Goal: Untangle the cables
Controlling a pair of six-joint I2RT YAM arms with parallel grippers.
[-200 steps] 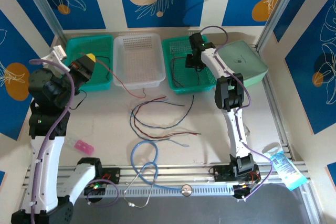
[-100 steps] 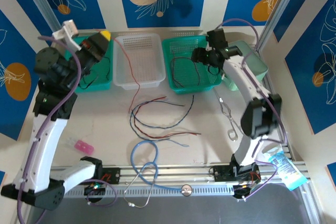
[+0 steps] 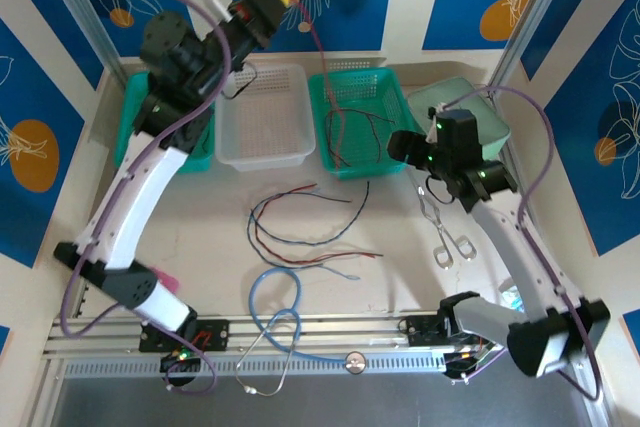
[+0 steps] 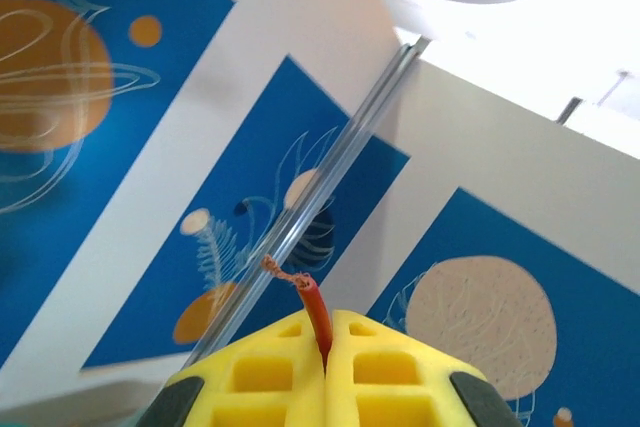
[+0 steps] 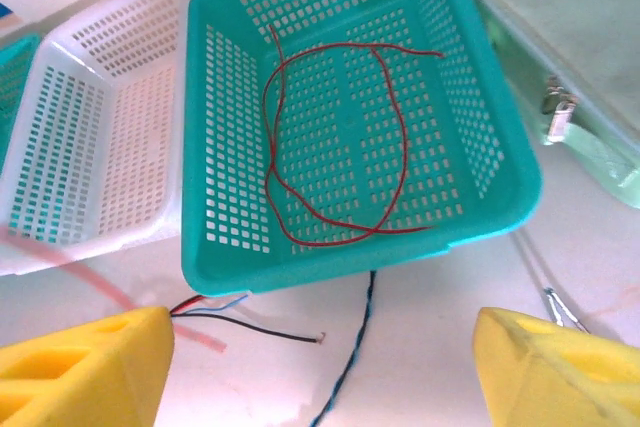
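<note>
The left fingers [image 4: 290,377] clamp a red cable [image 4: 318,312], raised high near the back centre; the right fingers [image 5: 80,372] stand wide and empty over the teal basket [image 5: 350,257], where another red strand [image 5: 330,147] lies. The other cables [image 3: 300,217] sprawl on the surface [image 3: 200,232]. Pulled further, the held one could slip free or drag them. A second ago the left arm sat lower.
</note>
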